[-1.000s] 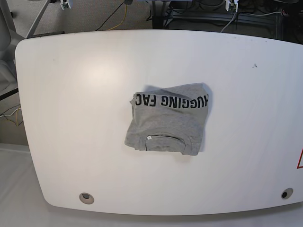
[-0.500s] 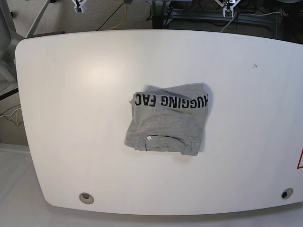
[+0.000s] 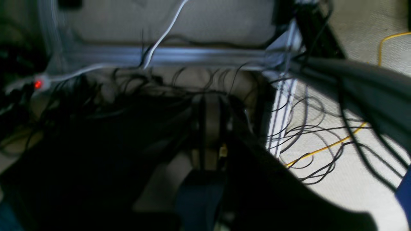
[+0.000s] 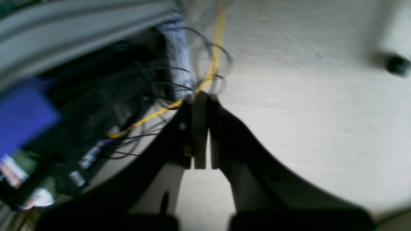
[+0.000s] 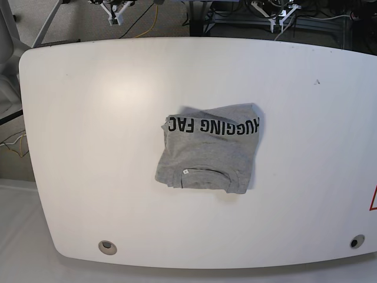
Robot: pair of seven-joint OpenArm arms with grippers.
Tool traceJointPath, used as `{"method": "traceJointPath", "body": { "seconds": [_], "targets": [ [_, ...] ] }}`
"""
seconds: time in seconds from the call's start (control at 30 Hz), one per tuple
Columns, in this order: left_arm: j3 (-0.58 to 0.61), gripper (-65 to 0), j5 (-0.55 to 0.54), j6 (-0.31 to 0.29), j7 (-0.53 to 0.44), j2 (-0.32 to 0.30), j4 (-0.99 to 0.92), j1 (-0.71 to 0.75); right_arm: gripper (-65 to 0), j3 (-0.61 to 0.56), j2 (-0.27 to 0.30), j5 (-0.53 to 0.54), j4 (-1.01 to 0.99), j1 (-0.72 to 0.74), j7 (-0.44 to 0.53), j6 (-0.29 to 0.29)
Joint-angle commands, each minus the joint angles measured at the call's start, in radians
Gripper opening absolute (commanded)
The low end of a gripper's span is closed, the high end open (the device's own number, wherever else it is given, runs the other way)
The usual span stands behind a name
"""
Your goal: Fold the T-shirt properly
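Two arms are withdrawn past the far edge of the table, and only their tips show at the top of the base view. The T-shirt lies alone near the middle of the table as a compact, roughly square packet. A band of black lettering runs along its far edge, and the collar with its small white tag sits at the near edge.

Left gripper: fingers pressed together, holding nothing, pointed at a tangle of cables on the carpet. Right gripper: fingers likewise together and empty, with a yellow cable and carpet beyond them.

Step in hand, as a judgement: folding appears complete or nearly so, and the arms are at a rest position clear of the work. The packet edges are slightly uneven, with a blue-shadowed corner protruding at the far right of the lettering band. If any further move is required, it calls for opening a gripper, returning over the table, and squaring that corner; otherwise no action is needed.

Change from the earlier base frames: the T-shirt has not shifted. Arm tips at the top edge have moved, the one on the view's left further toward the centre, and more of both is now visible.
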Motion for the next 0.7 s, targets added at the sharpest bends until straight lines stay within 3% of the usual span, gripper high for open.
{"method": "traceJointPath", "body": {
  "seconds": [0.0, 0.27, 0.57, 0.67],
  "targets": [
    [0.028, -65.0, 0.002, -0.001, -0.042, -0.003, -0.083, -0.036, -65.0, -0.013, -0.008, -0.001, -0.025, 0.017, 0.007, -0.033],
    [0.06, -65.0, 0.002, 0.002, -0.159, 0.031, -0.264, -0.138, -65.0, -0.046, -0.042, -0.001, -0.035, 0.05, 0.006, -0.133],
    [0.06, -65.0, 0.002, 0.006, -0.175, 0.08, -0.329, -0.168, -65.0, -0.116, -0.068, -0.001, -0.104, 0.087, 0.013, -0.209],
    [0.06, -65.0, 0.002, 0.049, -0.177, 0.092, -0.329, -0.168, -65.0, -0.119, -0.079, -0.001, -0.135, 0.091, 0.038, -0.217]
  ]
}}
